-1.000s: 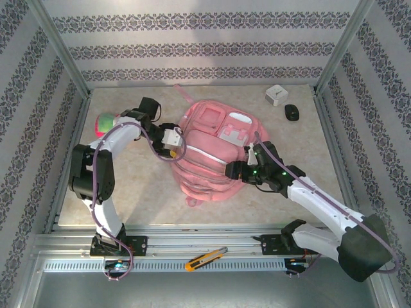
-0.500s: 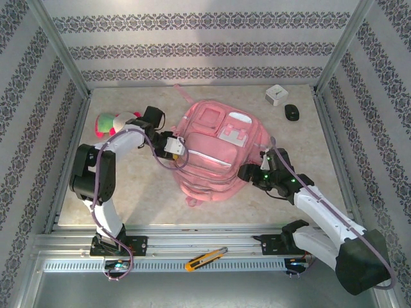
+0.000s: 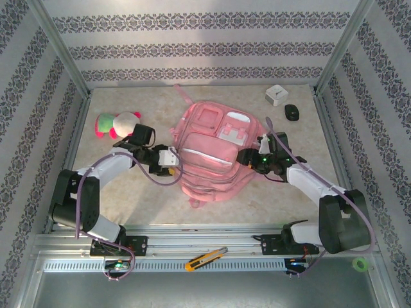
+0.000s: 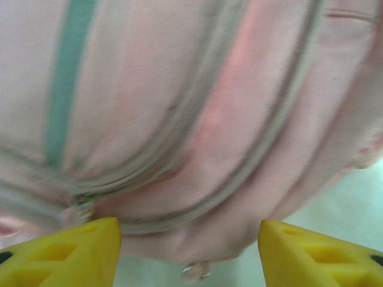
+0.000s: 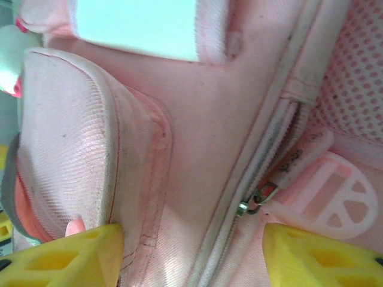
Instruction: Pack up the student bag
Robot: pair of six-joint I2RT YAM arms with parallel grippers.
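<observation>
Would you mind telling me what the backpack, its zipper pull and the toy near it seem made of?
The student bag looks like matte woven pink fabric, with visible weave and stitched seams. Its zipper pull appears metal, glinting dully. The plush toy seems soft fuzzy pile, though small here.

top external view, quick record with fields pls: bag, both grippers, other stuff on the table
bag: large pink fabric backpack, lying flat mid-table, front pockets facing up
left gripper: at the backpack's left edge, jaws open
right gripper: at the backpack's right edge, jaws open
toy: pink, green and white plush toy, left of the backpack, apart from it
far right corner: small white box, small black object
</observation>
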